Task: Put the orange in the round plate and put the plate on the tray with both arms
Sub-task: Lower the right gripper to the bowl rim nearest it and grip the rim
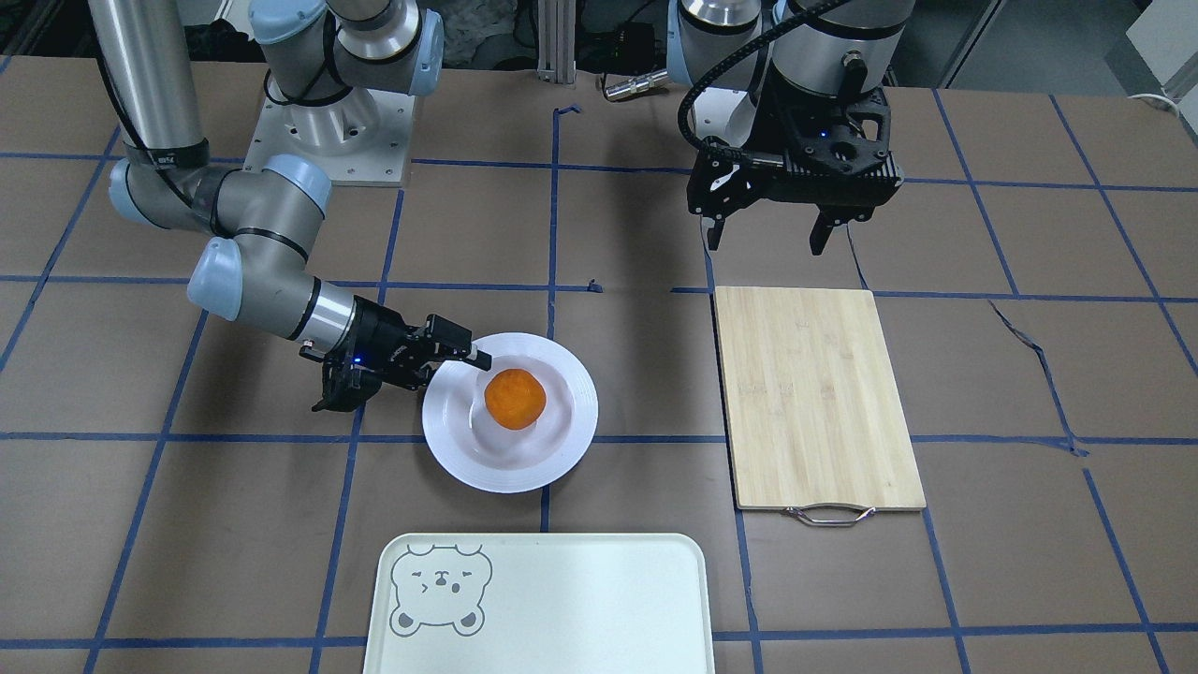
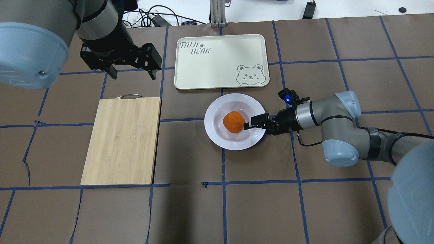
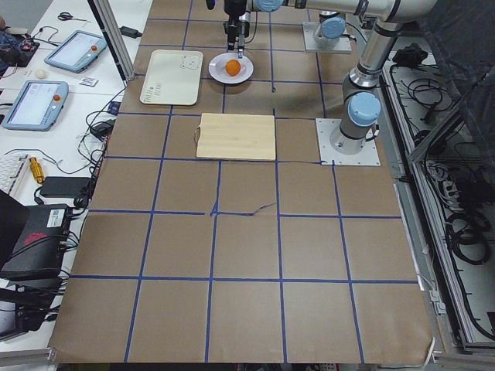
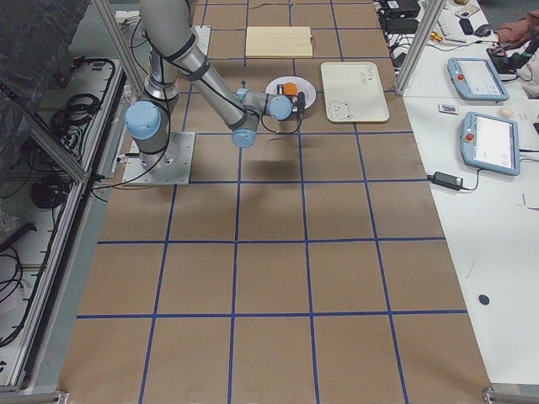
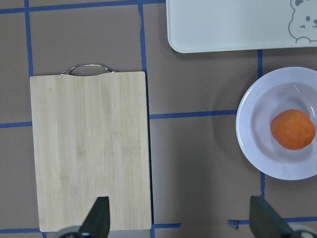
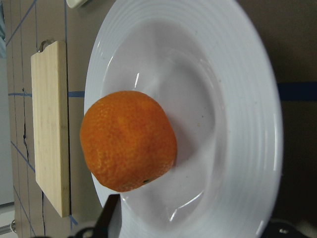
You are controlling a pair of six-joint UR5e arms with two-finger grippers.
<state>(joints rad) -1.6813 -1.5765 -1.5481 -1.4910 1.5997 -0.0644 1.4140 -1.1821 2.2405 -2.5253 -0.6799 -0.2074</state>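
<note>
Nearest, on the counter (image 2: 271,203), the orange (image 2: 234,122) is seen resting in the sunken centre of the round plate (image 2: 220,135). The right gripper (image 2: 254,122) is set at the plate's rim, jaws spread, one finger over it. Beyond, the tray (image 2: 220,61) lies close by, apart. The left gripper (image 2: 133,71) is shown high above the cutting board, jaws spread.

Bright, even overhead light, soft shadows, glare on the glossy round plate (image 6: 237,74); all views sharp.
</note>
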